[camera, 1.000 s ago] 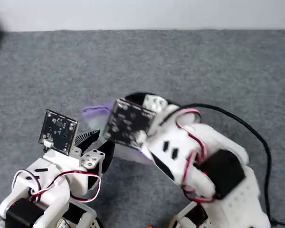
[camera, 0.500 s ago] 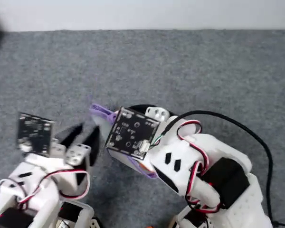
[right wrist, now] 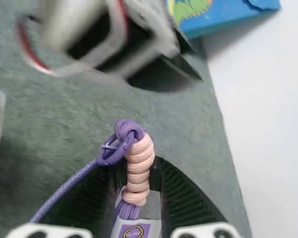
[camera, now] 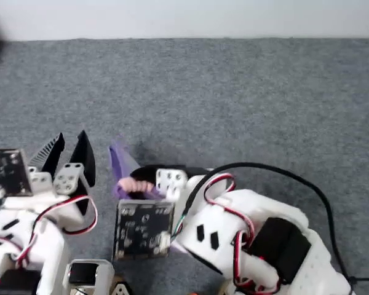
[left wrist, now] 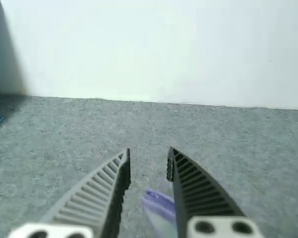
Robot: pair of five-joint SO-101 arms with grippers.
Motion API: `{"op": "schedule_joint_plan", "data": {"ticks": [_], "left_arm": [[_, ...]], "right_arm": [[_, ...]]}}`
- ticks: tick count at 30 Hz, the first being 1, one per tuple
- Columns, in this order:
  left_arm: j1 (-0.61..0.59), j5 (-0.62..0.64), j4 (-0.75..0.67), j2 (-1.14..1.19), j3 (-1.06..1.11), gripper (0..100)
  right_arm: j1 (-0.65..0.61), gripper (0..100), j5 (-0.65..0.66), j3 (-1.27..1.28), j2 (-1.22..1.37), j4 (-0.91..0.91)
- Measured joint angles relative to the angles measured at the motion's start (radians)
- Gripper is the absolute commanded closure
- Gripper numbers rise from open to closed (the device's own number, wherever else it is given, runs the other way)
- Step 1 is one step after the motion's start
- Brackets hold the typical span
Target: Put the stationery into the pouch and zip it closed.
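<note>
— Two questions: where's the purple pouch [camera: 117, 163], and what holds it?
— Just beside the left gripper [left wrist: 149, 153], which hangs spread open over grey carpet [left wrist: 248, 134]. The right gripper [right wrist: 135, 173] pinches the pouch's pink zipper cord [right wrist: 139, 151].

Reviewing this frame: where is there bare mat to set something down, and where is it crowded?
Bare: the wide strip of grey mat along the white wall, and the patch past the black cable. Crowded: the near edge, where the open left gripper, the pouch and the right gripper sit close together.
</note>
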Motion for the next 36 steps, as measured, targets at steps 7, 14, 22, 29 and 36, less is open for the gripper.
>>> {"op": "schedule_joint_plan", "data": {"ticks": [7,14,22,29,36], "left_arm": [[0.137,-0.023,0.035,0.002,0.049,88],[0.164,-0.170,0.158,-0.011,0.020,88],[0.135,-0.242,0.262,-0.009,-0.029,88],[0.143,-0.245,0.269,-0.009,-0.060,88],[0.052,-0.245,0.226,-0.009,-0.109,88]], "right_arm": [[-0.020,99.1,0.015,0.041,0.000,-0.077],[0.097,99.1,0.087,0.044,0.000,-0.135],[0.241,99.1,0.112,0.069,0.009,-0.232],[0.242,99.1,0.092,0.069,0.008,-0.233],[0.219,99.1,0.091,0.069,0.008,-0.233]]}}
